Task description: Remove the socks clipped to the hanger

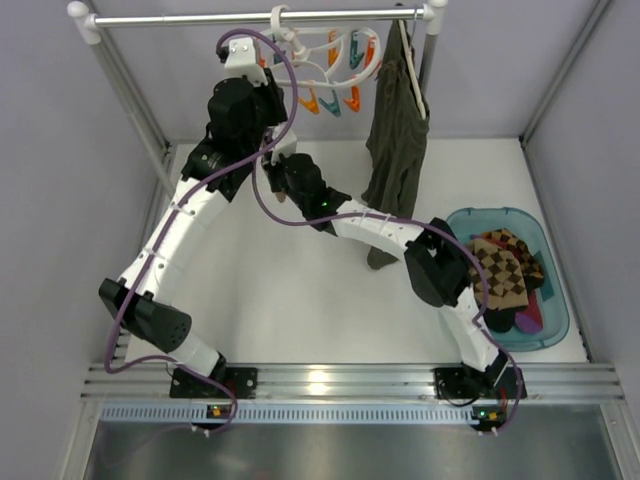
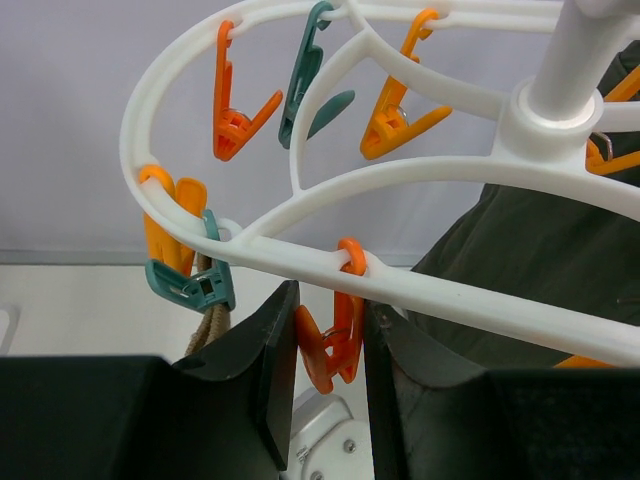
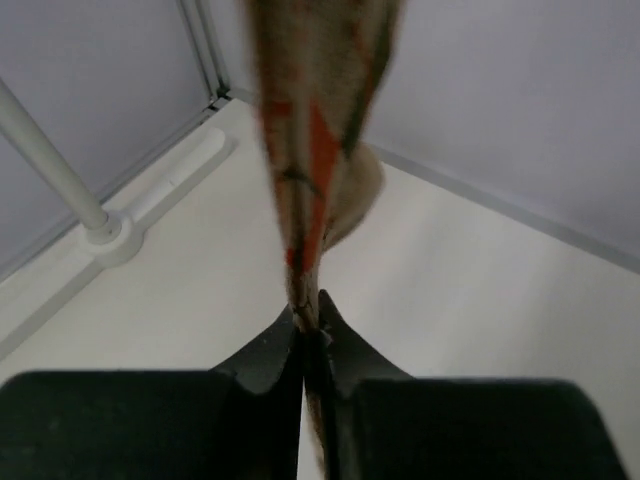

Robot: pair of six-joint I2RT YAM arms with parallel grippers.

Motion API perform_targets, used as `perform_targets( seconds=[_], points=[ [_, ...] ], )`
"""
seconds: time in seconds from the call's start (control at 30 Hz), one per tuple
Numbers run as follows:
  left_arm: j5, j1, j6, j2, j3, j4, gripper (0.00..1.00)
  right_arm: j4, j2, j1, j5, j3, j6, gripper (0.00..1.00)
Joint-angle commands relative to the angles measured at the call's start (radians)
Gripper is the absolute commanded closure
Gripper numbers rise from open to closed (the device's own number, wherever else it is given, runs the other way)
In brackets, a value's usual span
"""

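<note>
left gripper (image 2: 330, 305) pinching an orange clip (image 2: 335, 350) on the white hanger (image 2: 470, 298), frame centre, right gripper (image 3: 310, 318) clamped on a tan patterned sock (image 3: 318, 110) hanging from upper centre

I'm running this from a robot lab's test cell, not a home. Plain grey panels (image 1: 60, 200) wall in a white bench (image 1: 300, 300). The left arm (image 1: 185, 225) and right arm (image 1: 385, 230) are bolted to an aluminium rail (image 1: 340, 382) at 6 o'clock. The laundry looks staged: a metal rack (image 1: 200, 18) with the hanger (image 2: 470, 296) at 12 o'clock, a teal basin (image 1: 558, 322) at 3 o'clock.
</note>
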Motion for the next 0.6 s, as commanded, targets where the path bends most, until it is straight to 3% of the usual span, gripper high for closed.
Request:
perform_targets(
  seconds=[0.0, 0.03, 0.13, 0.17, 0.2, 0.23, 0.27, 0.57],
  points=[
    [0.002, -0.022, -0.007, -0.032, 0.016, 0.038, 0.79, 0.136, -0.006, -0.001, 0.034, -0.026, -0.02, 0.99],
    [0.003, -0.024, -0.007, -0.032, 0.016, 0.036, 0.78, 0.161, -0.013, 0.0, 0.034, -0.038, -0.019, 1.0],
    [0.016, -0.027, -0.002, -0.055, 0.005, 0.038, 0.51, 0.192, -0.047, 0.006, 0.029, -0.08, -0.023, 1.0],
    [0.016, -0.027, -0.001, -0.067, -0.012, 0.038, 0.37, 0.195, -0.065, 0.006, 0.031, -0.095, -0.023, 1.0],
    [0.014, -0.03, 0.001, -0.081, -0.023, 0.036, 0.3, 0.201, -0.076, 0.006, 0.029, -0.106, -0.019, 1.0],
    [0.002, -0.03, 0.001, -0.119, -0.052, 0.036, 0.09, 0.21, -0.096, 0.008, 0.028, -0.117, -0.019, 1.0],
    [-0.01, -0.031, -0.001, -0.142, -0.073, 0.035, 0.02, 0.213, -0.104, 0.006, 0.026, -0.136, -0.014, 1.0],
    [-0.142, -0.031, -0.011, -0.342, -0.27, 0.036, 0.02, 0.204, -0.156, 0.006, -0.072, -0.192, -0.006, 1.0]
  ],
)
